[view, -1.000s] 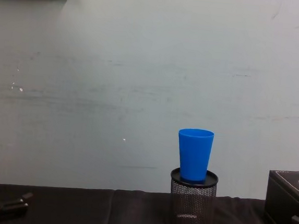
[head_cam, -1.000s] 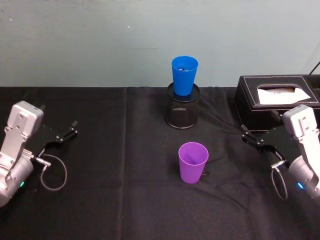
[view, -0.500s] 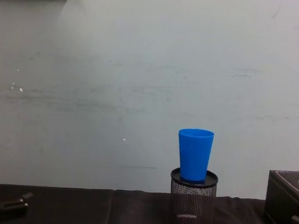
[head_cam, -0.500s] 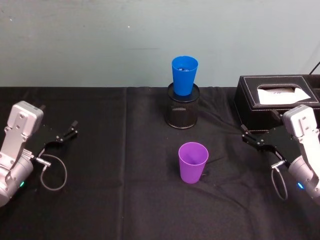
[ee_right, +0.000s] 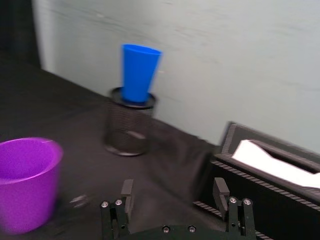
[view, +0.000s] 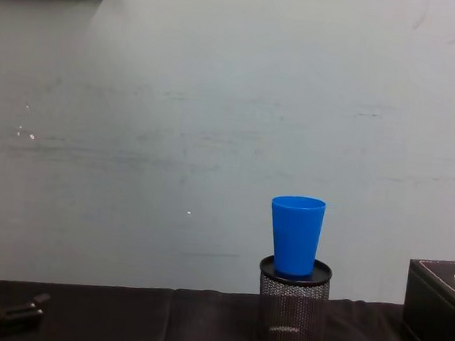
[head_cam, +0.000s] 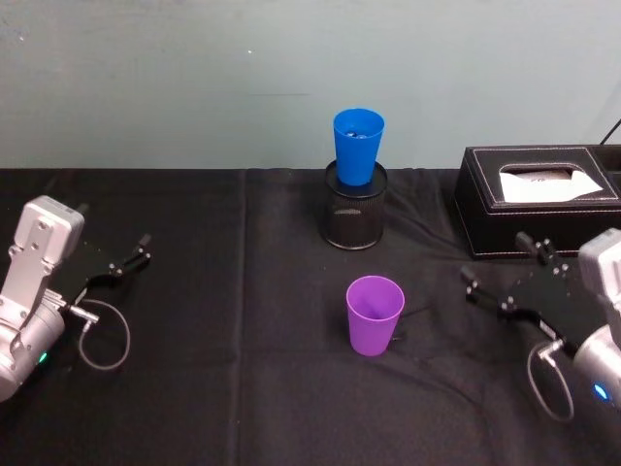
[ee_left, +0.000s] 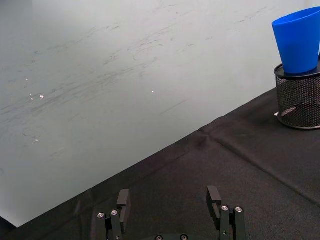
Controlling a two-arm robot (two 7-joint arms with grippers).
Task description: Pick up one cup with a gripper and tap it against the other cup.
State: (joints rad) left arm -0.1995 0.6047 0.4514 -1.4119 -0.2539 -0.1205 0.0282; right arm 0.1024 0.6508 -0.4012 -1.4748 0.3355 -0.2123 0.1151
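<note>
The purple cup (head_cam: pixel 375 316) stands on the surface (head_cam: pixel 243 388) in front of the blue cup (head_cam: pixel 358 146), which stands on a mesh holder (head_cam: pixel 354 221); our right gripper (head_cam: pixel 495 257) points past it, fingers wide so it can fit; our left gripper (ee_left: pixel 168 197) rests aside, fingers wide.

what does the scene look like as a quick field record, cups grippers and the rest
purple cup: upright on the black cloth, nothing touching it
blue cup: upright, standing on the mesh pen holder behind the purple cup
right gripper: open, low beside the purple cup, apart from it
left gripper: open, idle at the cloth's left side
tissue box: far right, by the wall
</note>
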